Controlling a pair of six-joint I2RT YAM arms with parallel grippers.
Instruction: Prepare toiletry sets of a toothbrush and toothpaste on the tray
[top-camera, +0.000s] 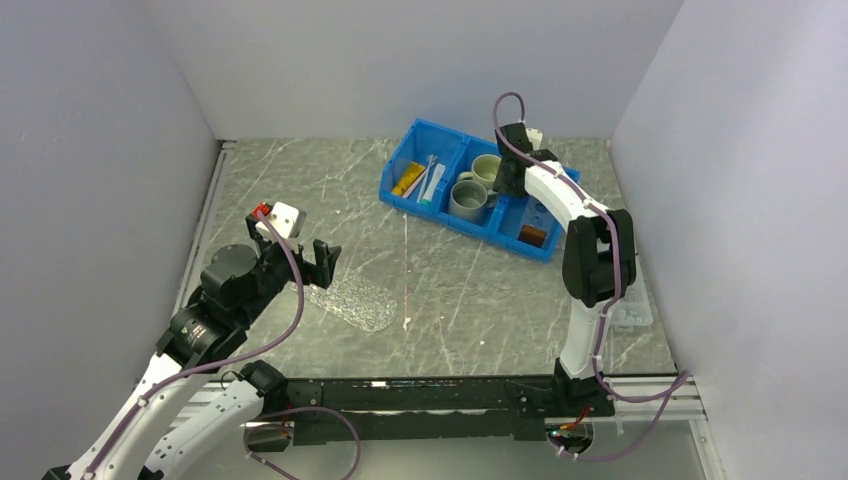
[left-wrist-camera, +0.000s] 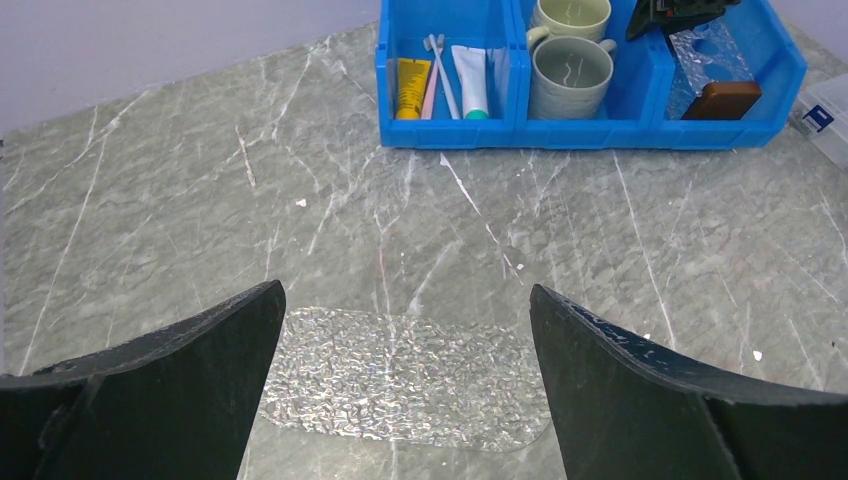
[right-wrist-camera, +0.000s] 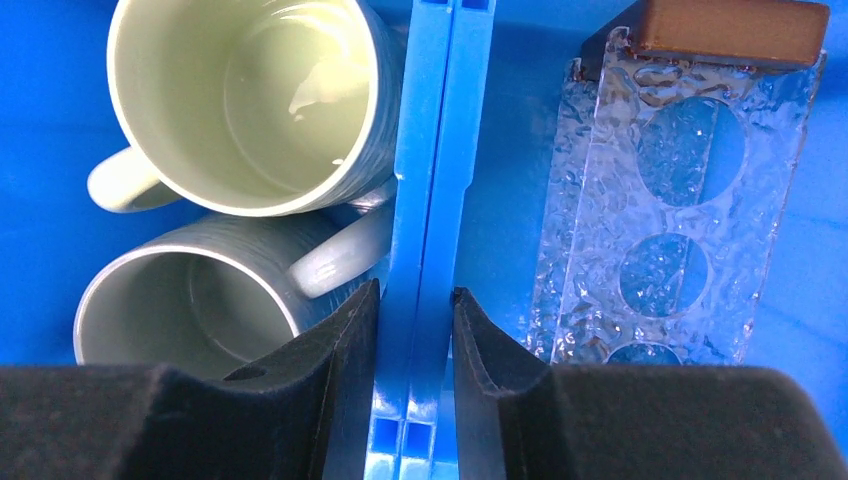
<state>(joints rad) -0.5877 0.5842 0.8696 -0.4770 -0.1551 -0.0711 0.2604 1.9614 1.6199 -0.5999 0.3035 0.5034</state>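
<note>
The clear glittery tray (top-camera: 352, 300) (left-wrist-camera: 400, 375) lies on the marble table, left of centre. My left gripper (top-camera: 300, 262) (left-wrist-camera: 405, 290) hovers high above the table, open, with nothing between its fingers. Two toothbrushes (top-camera: 428, 172) (left-wrist-camera: 437, 75), a yellow toothpaste tube (top-camera: 408, 180) (left-wrist-camera: 410, 85) and a white one with a teal cap (left-wrist-camera: 470, 80) lie in the left compartment of the blue bin (top-camera: 440, 215) (left-wrist-camera: 600, 135). My right gripper (top-camera: 505, 180) (right-wrist-camera: 415, 295) reaches down into the bin, its fingers pressed on either side of the divider wall (right-wrist-camera: 430, 150) between the middle and right compartments.
Two mugs (right-wrist-camera: 250, 100) (right-wrist-camera: 190, 310) stand in the bin's middle compartment. The right compartment holds a clear textured piece with round holes (right-wrist-camera: 660, 200) and a brown block (right-wrist-camera: 735, 30) (left-wrist-camera: 722, 100). A small clear box (top-camera: 632, 310) sits near the table's right edge.
</note>
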